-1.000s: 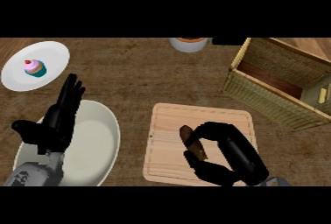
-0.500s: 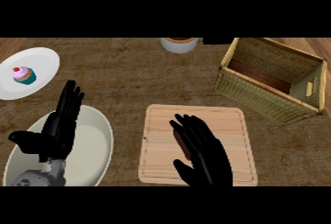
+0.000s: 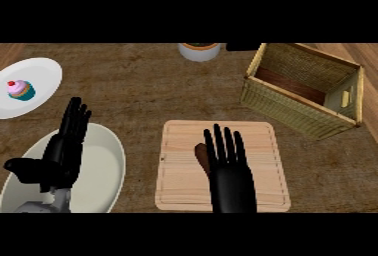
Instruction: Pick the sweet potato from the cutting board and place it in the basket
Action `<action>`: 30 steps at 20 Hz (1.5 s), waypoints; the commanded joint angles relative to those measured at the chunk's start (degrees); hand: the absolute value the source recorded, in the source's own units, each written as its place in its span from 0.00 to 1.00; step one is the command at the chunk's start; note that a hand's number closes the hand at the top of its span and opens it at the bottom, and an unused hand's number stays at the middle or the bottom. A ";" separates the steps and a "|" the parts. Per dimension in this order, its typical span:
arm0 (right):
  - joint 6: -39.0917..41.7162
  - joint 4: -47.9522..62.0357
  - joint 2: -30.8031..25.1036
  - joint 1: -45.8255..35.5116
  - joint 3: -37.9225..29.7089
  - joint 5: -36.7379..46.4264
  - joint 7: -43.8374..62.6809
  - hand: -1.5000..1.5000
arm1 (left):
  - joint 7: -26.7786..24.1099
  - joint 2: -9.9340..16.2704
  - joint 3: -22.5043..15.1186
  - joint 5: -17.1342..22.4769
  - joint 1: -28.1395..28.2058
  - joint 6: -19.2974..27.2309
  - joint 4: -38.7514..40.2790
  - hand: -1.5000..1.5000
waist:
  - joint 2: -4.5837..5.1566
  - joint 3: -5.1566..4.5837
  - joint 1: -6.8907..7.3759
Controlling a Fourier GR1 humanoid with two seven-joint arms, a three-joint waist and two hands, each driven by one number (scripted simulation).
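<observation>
A brown sweet potato (image 3: 201, 155) lies on the wooden cutting board (image 3: 266, 165), mostly hidden under my right hand (image 3: 230, 172). That hand lies flat over the board with straight fingers pointing away from me, open. The wicker basket (image 3: 275, 102) stands at the far right, beyond the board, its inside showing. My left hand (image 3: 65, 150) rests open, fingers up, over a white bowl at the left.
A large white bowl (image 3: 103, 170) sits at the lower left. A white plate (image 3: 33, 75) with a pink cupcake (image 3: 20, 90) is at the far left. A white cup (image 3: 199, 51) stands at the back, near the basket.
My right hand went from curled over the sweet potato to flat with straight fingers. The view shifted, so everything sits further left in the picture.
</observation>
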 commanded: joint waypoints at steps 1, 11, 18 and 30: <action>15.72 -2.44 4.11 0.85 6.22 5.86 11.59 0.00 | -0.70 -0.79 -1.50 -0.09 0.63 -0.98 -1.05 0.50 | 0.77 0.24 1.59; 33.81 -7.56 4.14 -5.57 15.79 -1.46 32.15 0.00 | 2.09 -1.52 -1.39 -0.59 -3.98 -0.51 -1.41 0.50 | 2.02 0.66 3.97; 34.23 -6.09 4.11 -4.31 14.91 -1.05 36.27 0.00 | 0.10 -1.14 -1.49 -0.38 0.05 -2.26 -2.30 0.50 | 2.00 0.70 4.52; 29.00 -2.45 4.13 -6.55 13.85 -5.79 34.78 0.00 | 0.67 -3.04 -1.41 -1.90 -2.00 -2.37 -1.21 0.50 | 2.32 0.79 4.38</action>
